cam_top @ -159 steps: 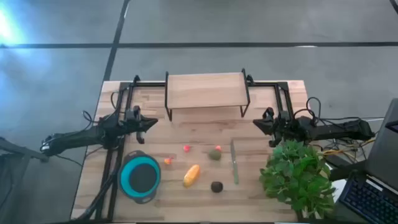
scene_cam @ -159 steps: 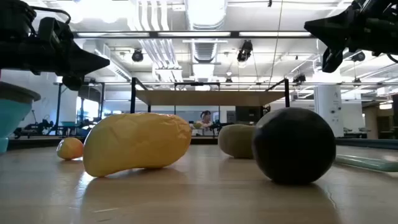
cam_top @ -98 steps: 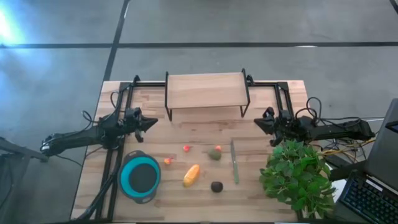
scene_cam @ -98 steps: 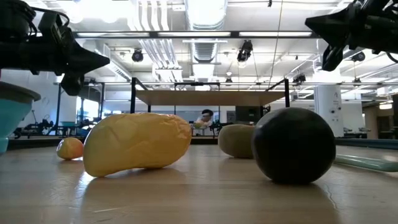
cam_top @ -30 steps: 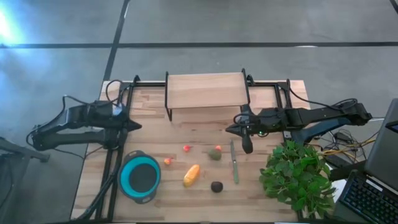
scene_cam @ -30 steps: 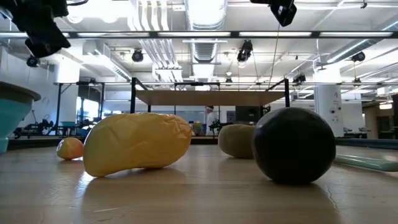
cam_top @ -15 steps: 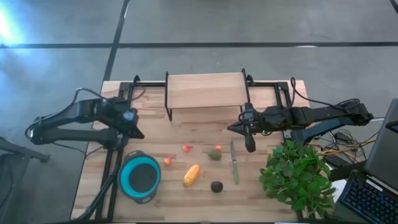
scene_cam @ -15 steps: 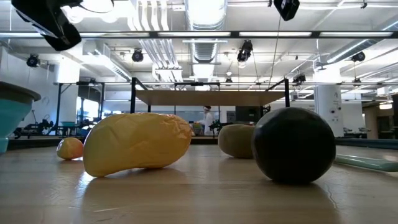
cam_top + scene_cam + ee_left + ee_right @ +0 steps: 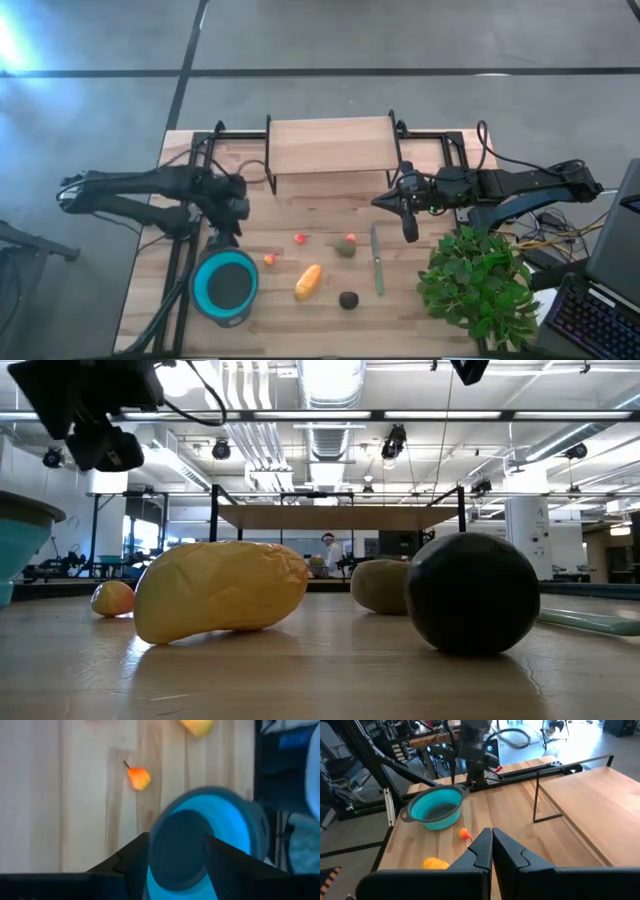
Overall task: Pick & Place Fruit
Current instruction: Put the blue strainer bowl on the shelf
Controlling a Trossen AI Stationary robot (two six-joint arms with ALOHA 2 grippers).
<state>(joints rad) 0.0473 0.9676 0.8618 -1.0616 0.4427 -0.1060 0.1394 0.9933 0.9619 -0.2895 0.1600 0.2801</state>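
Fruit loose on bench [image 9: 300,205], both grippers unladen

Left gripper [image 9: 222,238], fingers wide, above blue bowl [image 9: 226,284] near left edge; right gripper [image 9: 407,228], fingers closed together, beyond the fruit: yellow-orange piece [image 9: 308,281], olive-green piece [image 9: 345,247], dark round piece [image 9: 348,299], tiny red [image 9: 300,239], tiny orange [image 9: 269,259], mid-bench toward front edge

You're looking at a yellow-orange fruit [image 9: 308,282], a blackish round one [image 9: 348,299], a tiny red one [image 9: 300,238], a teal bowl [image 9: 226,285], all sitting on a pale striped wooden tabletop [image 9: 300,215].
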